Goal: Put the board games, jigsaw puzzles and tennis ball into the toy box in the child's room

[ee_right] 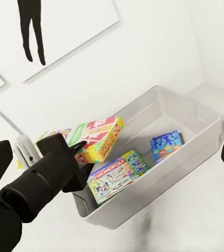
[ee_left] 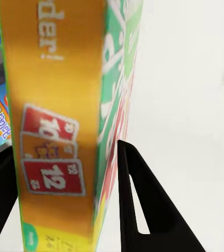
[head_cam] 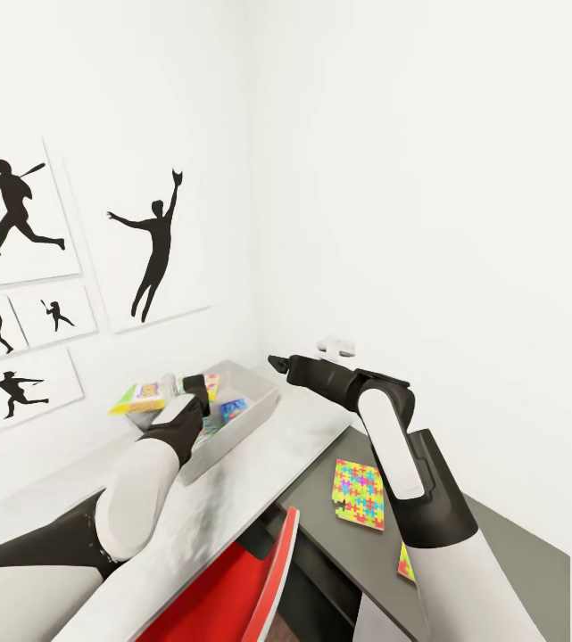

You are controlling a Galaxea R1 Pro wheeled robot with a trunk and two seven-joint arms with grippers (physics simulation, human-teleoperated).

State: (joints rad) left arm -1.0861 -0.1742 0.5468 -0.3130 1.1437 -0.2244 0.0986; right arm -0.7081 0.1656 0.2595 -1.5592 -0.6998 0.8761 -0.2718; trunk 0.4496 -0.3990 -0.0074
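The left gripper [ee_right: 80, 152] was clamped on the green Skip-Bo game [ee_right: 93, 137], held over the toy box [ee_right: 206, 113] rim (two boxes already inside). Next, prob.: shift it further in, then release. The right gripper [head_cam: 277, 363] hung nr the box, jaws spread & empty.

Red chair [head_cam: 232, 593], white wall [head_cam: 428, 178]

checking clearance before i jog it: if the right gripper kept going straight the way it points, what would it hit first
Probably the toy box: the right wrist view looks along the fingers into it, toward its inside and the Monopoly box lying there. The left gripper, holding the Skip-Bo box, sits just beside that line; depth is unclear.
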